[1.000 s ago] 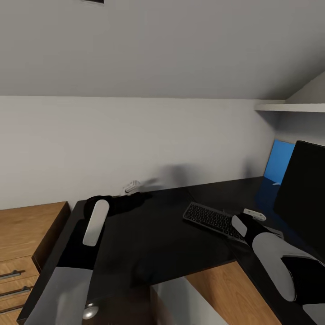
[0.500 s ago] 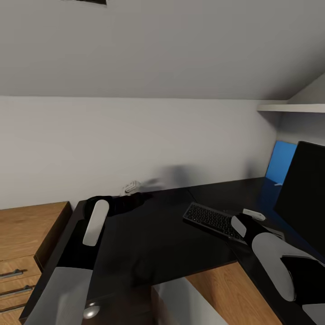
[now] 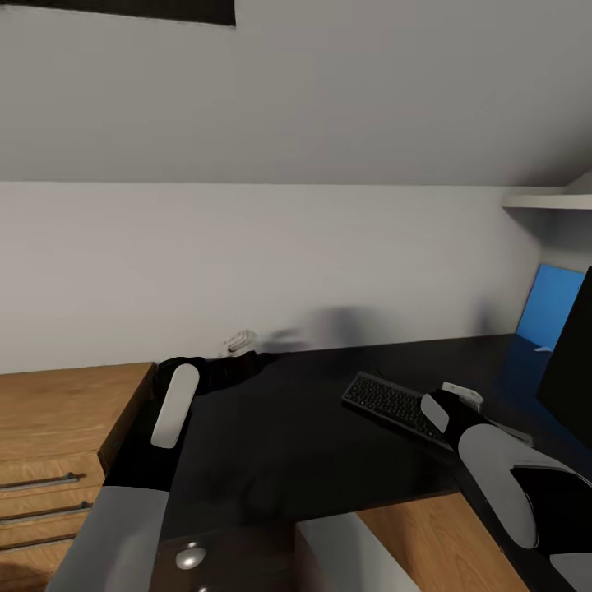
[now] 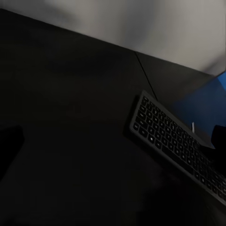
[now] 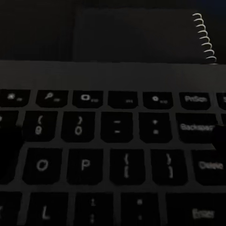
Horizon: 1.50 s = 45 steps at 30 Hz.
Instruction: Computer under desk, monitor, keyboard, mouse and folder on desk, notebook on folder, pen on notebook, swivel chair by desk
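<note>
The black table (image 3: 304, 444) runs along the white wall and turns a corner at the robot's right. On it the keyboard (image 3: 395, 407) lies at a slant, well back from the front edge. The right arm reaches over the keyboard's right end, and the right claw (image 3: 448, 409) is at that end; the right wrist view looks close down on the keys (image 5: 84, 165) (O, P, Backspace and Delete can be read), with a white spiral binding (image 5: 205, 40) just past the keyboard's far edge. Whether that claw is released or clenched I cannot tell.

The left arm stretches over the table's left part toward the wall, with the left claw (image 3: 242, 362) low above the table near a small white fitting (image 3: 238, 340); its grip state cannot be told either. The left wrist view shows bare table and the keyboard (image 4: 176, 146) off to one side.

At the far right the blue folder (image 3: 555, 308) stands upright against the wall, beside the dark edge of the monitor (image 3: 571, 362). A wooden chest (image 3: 57, 444) with bar handles adjoins the table's left end. A round silver knob (image 3: 190, 558) shows below the table's front edge.
</note>
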Tool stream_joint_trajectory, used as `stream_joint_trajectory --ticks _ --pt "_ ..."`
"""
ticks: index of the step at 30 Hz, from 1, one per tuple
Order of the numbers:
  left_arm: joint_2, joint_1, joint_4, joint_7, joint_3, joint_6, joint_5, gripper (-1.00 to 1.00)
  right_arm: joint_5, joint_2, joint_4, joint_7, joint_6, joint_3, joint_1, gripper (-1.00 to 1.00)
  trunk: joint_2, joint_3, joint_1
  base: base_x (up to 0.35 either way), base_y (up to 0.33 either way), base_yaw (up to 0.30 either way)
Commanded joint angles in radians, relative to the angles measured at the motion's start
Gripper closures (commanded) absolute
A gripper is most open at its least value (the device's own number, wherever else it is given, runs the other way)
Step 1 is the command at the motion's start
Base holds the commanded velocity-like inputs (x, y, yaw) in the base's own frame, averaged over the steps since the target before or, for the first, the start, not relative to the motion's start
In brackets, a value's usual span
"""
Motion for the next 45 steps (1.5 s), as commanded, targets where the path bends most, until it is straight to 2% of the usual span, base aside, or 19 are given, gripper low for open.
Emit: stream_joint_trajectory --ticks 1,20,35,45 --pt "0.0 -0.001 0.0 0.01 0.0 0.003 0.01 -1.0 0.001 0.0 -0.003 -0.003 0.008 -0.001 0.0 -1.0 -0.001 0.0 0.0 0.0 0.0 0.194" --pt "-0.001 -0.001 0.0 0.01 0.0 0.003 0.01 -1.0 0.001 0.0 -0.004 -0.003 0.005 -0.001 0.0 -1.0 -0.001 0.021 0.0 0.0 0.0 0.188" --pt "-0.004 -0.001 0.008 0.01 -0.002 0.001 0.009 -1.0 0.002 -0.002 -0.037 -0.007 0.0 -0.005 0.0 -1.0 -0.001 0.023 0.0 0.0 0.0 0.03" --pt "-0.005 -0.001 0.009 0.012 -0.002 0.0 0.009 -1.0 0.004 -0.002 -0.042 -0.01 -0.002 -0.005 0.0 -1.0 0.069 0.054 -0.038 0.0 0.0 0.0"
